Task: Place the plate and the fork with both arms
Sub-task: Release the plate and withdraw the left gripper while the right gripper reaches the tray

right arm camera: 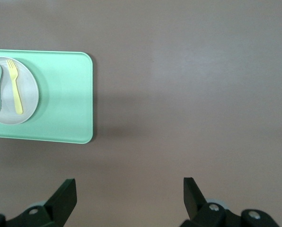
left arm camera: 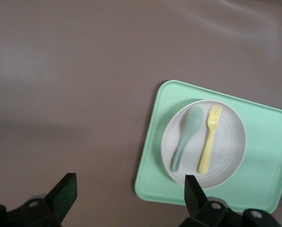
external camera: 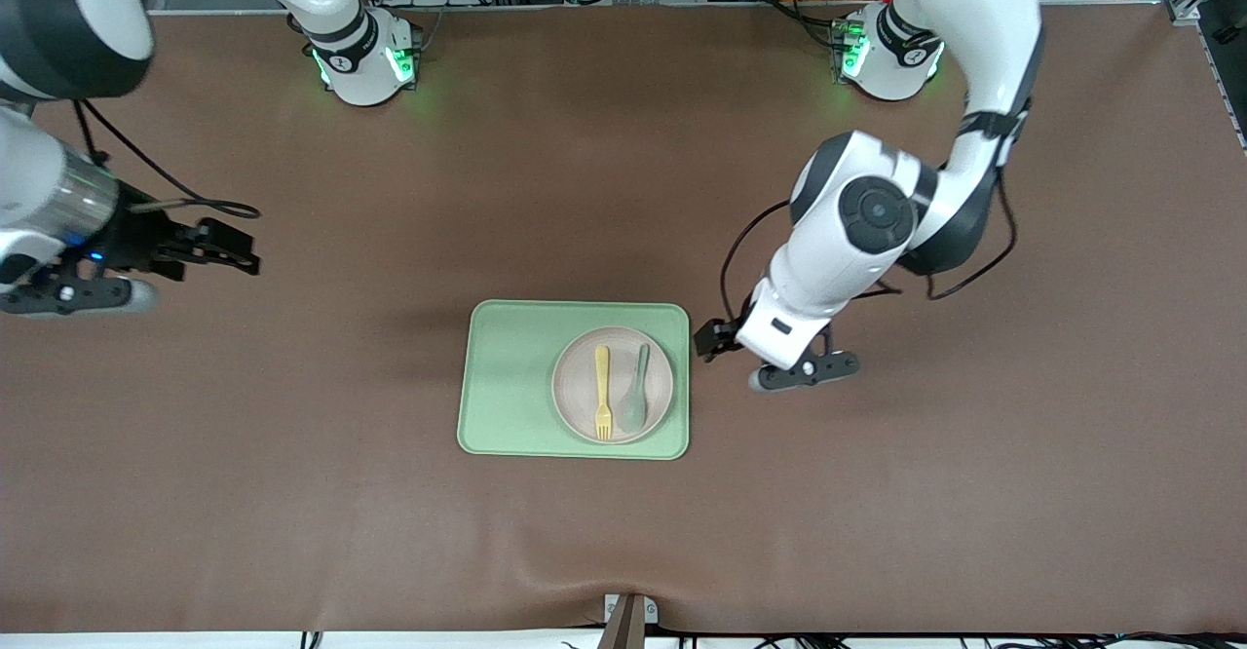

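**Open table all round the tray**

The brown table (external camera: 292, 493) lies bare on every side of the green tray (external camera: 507, 386). The plate (external camera: 575, 405) fills the tray's half toward the left arm's end, with the fork (external camera: 603, 392) and spoon (external camera: 636, 394) side by side on it, a narrow gap between them. The left gripper (external camera: 716, 337), fingers spread, hangs just beside that tray edge. The right gripper (external camera: 209, 245), also spread, is well apart.

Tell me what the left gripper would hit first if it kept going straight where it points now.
Probably bare table: the left gripper, open, points down beside the tray, at its left-arm end. The tray's edge lies close, so depth is uncertain.
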`<state>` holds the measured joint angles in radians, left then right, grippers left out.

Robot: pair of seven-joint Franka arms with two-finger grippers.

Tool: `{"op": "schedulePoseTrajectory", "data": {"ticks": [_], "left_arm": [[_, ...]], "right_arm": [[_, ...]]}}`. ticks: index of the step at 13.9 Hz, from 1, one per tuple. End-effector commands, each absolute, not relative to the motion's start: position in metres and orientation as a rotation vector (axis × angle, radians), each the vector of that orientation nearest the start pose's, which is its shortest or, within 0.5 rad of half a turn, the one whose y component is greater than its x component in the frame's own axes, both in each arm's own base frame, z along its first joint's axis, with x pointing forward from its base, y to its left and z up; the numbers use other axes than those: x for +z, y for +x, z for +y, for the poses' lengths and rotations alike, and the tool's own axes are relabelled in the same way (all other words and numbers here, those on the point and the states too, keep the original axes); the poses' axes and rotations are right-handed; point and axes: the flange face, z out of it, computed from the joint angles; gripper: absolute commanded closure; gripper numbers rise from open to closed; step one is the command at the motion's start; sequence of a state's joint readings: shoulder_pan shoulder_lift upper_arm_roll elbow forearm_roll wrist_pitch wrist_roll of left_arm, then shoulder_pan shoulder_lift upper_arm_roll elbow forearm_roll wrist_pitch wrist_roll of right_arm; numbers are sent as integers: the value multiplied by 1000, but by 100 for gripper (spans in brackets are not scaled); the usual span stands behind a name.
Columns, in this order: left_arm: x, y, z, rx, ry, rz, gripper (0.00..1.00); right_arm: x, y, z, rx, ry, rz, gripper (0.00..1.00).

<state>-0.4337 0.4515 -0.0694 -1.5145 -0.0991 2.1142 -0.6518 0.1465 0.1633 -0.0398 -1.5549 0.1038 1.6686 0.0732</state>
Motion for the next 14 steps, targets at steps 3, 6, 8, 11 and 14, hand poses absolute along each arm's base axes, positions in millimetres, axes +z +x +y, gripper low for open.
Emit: {"op": "schedulePoseTrajectory", "data": {"ticks": [3, 6, 8, 11, 14], "left_arm": [[503, 592, -263, -5, -3224, -245, 0], [556, 575, -207, 46, -3204, -125, 0], [589, 561, -175, -6, -3184, -64, 0], [617, 552, -139, -48, -3174, 30, 0], [626, 545, -101, -55, -3167, 82, 0]], "right_arm": [[503, 638, 160, -10, -3038, 88, 0], [474, 648, 215, -15, -3024, 243, 0], [451, 663, 234, 0, -3032, 232, 0], [416, 677, 279, -21, -3032, 181, 0], [365, 677, 328, -93, -3011, 224, 0]]}}
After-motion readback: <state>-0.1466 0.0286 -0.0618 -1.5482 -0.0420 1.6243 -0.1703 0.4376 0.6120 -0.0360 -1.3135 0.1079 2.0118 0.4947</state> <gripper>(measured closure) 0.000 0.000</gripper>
